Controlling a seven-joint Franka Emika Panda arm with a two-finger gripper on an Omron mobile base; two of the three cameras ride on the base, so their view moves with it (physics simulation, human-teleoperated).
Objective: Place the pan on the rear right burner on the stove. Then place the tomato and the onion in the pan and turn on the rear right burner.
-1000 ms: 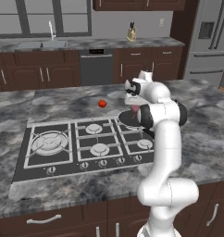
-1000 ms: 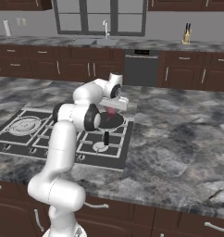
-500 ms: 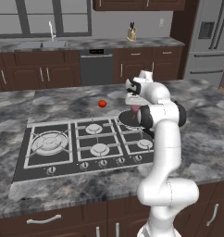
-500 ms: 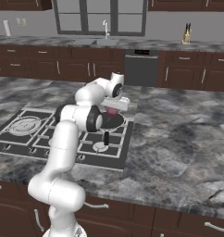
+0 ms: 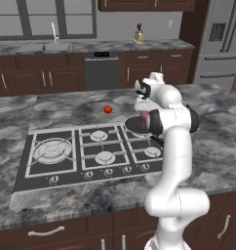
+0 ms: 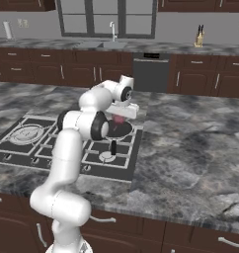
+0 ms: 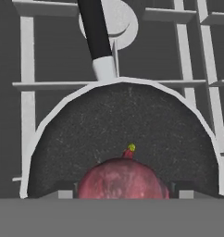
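The pan [image 5: 132, 126] sits on the stove's [image 5: 66, 163] rear right grate, covering the rear right burner. Its black handle [image 7: 96, 32] points toward the front right burner cap [image 7: 117, 17]. My gripper [image 7: 123, 194] hangs straight over the pan, shut on the onion [image 7: 122, 179], a maroon-pink ball with a small pointed tip. From the base views the onion [image 5: 145, 115] [image 6: 119, 119] shows just below the hand, a little above the pan [image 6: 123, 129]. The bright red tomato [image 5: 108, 109] lies on the counter behind the stove, left of the pan.
The large multi-ring burner [image 5: 51, 150] is at the stove's left end, and a row of knobs [image 5: 108, 171] runs along its front edge. Grey marble counter surrounds the stove [image 6: 22, 150]. Sink, dishwasher and a knife block [image 5: 138, 35] stand at the far wall.
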